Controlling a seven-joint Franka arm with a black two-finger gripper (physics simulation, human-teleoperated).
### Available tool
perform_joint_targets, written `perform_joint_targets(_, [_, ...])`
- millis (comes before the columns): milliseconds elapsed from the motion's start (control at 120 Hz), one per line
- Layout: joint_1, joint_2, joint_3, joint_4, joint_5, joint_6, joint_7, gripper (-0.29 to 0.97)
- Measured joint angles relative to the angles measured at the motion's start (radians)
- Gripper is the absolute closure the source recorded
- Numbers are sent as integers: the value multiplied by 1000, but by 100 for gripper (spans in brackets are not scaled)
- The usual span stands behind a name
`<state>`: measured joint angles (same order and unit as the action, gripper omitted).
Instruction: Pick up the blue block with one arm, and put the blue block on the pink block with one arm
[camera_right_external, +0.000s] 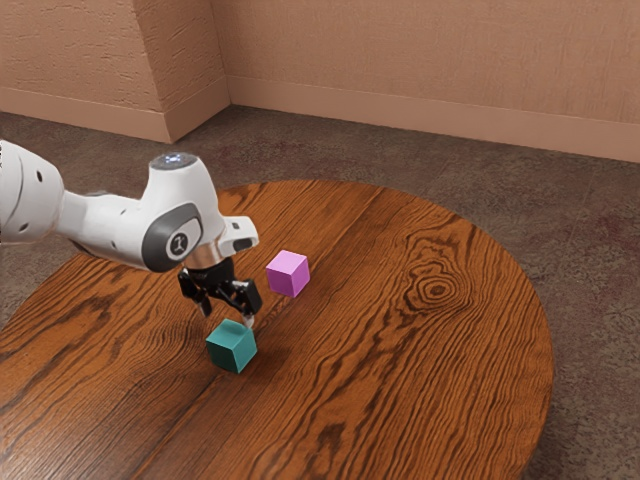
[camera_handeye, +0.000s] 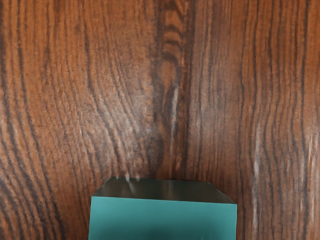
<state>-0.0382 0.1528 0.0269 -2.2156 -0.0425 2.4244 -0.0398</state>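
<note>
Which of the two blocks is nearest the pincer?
The blue-green block, just below the pincer; the pink block stands apart, farther off.

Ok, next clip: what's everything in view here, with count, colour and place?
blue block: one, teal-blue, on the table directly under the tool
pink block: one, pink, on the table, apart from the blue block, farther back
table: one, round, dark brown wood, under both blocks
floor: grey-brown, around the table
wall: tan, behind the table
arm: one, white, entering from the exterior view's left
tool: one, black, open, just above the blue block
</note>
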Motion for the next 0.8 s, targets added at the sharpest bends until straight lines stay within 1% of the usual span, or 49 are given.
perform_joint_targets(225, [0,10,-1,-32,-20,34,53,0])
perform_joint_targets(800, [14,127,-2,-21,-46,125,173,0])
